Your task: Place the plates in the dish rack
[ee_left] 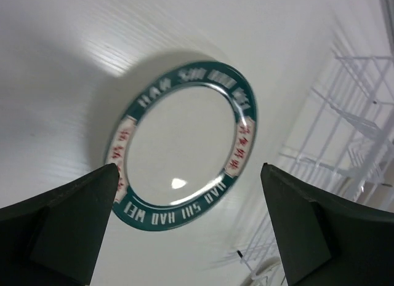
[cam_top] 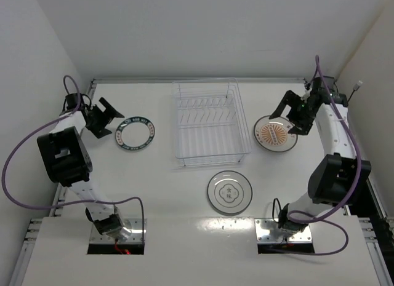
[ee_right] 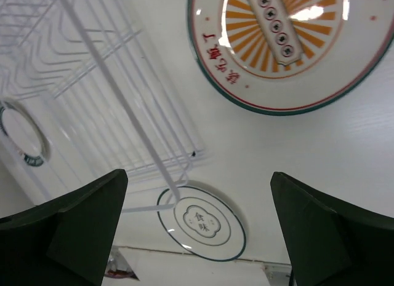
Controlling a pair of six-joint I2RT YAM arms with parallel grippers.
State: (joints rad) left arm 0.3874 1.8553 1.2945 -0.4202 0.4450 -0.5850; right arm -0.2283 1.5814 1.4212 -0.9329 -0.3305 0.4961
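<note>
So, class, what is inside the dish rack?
The dish rack holds only its upright tines. The orange plate, green-rimmed plate and grey-ringed plate lie outside it. Its open wire hides nothing.

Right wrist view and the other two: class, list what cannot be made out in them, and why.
Orange plate: right wrist view, top frame edge cuts off its far part.
Dish rack: left wrist view, right edge cuts it off.
Grey-ringed plate: top view, centre mark too small to read.
Green-rimmed plate: top view, rim lettering too small.
</note>
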